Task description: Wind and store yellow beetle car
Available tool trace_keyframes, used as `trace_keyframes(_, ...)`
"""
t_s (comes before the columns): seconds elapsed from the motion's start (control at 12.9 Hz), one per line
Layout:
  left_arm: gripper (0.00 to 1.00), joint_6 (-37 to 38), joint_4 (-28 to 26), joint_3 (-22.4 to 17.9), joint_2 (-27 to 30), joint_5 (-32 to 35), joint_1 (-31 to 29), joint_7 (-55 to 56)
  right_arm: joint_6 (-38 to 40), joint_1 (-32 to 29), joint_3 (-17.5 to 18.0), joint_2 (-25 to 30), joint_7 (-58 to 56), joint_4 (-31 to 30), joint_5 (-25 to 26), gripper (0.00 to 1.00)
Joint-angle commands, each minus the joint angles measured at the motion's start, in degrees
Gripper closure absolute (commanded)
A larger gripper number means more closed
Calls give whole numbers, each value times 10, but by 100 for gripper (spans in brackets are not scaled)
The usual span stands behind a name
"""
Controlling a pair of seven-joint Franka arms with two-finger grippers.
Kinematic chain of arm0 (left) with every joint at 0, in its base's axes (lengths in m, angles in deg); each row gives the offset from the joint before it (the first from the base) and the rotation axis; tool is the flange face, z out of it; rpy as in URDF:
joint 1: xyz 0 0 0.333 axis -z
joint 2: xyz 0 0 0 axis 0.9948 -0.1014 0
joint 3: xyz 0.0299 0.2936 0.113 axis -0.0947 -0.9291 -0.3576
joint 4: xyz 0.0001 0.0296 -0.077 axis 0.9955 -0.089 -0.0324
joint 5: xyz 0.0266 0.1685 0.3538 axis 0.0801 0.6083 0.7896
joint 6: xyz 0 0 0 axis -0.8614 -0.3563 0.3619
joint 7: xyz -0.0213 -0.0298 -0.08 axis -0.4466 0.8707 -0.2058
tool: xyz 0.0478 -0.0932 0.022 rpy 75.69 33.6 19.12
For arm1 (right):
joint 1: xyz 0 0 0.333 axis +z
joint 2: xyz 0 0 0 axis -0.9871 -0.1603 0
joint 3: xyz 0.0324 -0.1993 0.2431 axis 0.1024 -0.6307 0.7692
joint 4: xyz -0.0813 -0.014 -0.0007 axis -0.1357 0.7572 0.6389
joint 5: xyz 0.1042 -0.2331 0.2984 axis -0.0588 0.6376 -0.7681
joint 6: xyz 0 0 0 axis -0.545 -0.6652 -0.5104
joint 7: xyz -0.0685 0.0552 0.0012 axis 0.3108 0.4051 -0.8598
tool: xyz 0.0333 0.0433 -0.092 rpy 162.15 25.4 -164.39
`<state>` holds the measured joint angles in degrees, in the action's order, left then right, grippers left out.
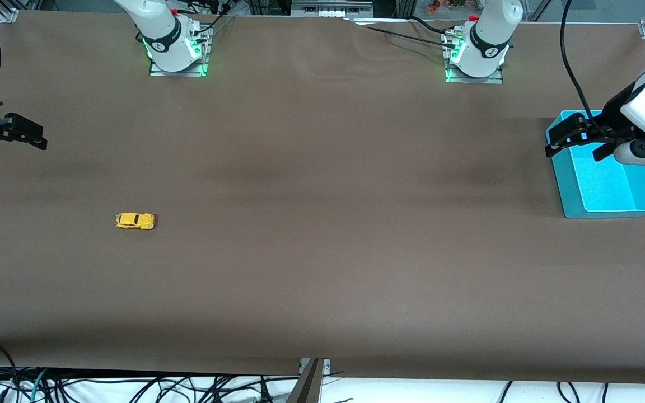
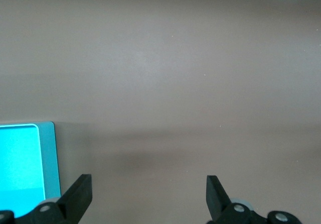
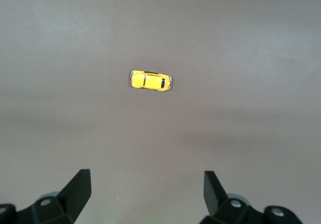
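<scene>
The yellow beetle car (image 1: 135, 220) stands on its wheels on the brown table, toward the right arm's end; the right wrist view also shows the car (image 3: 150, 80), well ahead of the fingers. My right gripper (image 1: 34, 134) hangs open and holds nothing above the table's edge at that end, apart from the car; its fingers (image 3: 80, 184) are spread wide. My left gripper (image 1: 557, 139) is open and holds nothing over the corner of the teal bin (image 1: 571, 184), with bare table between its fingers (image 2: 83, 189).
The open teal bin (image 2: 47, 153) sits at the left arm's end of the table and has nothing in it. Both arm bases stand along the table's back edge. Cables hang below the table's front edge.
</scene>
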<state>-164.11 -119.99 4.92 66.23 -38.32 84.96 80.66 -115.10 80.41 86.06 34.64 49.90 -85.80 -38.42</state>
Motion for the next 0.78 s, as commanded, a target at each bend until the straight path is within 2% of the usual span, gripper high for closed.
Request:
trace_keyframes(0.0, 0, 12, 15, -3, -4, -13, 2, 5, 10, 0, 1, -2, 8, 7, 0, 1)
trace_keyframes(0.7, 0, 12, 15, -3, -4, -13, 2, 5, 11, 8, 5, -12, 6, 5, -2, 1)
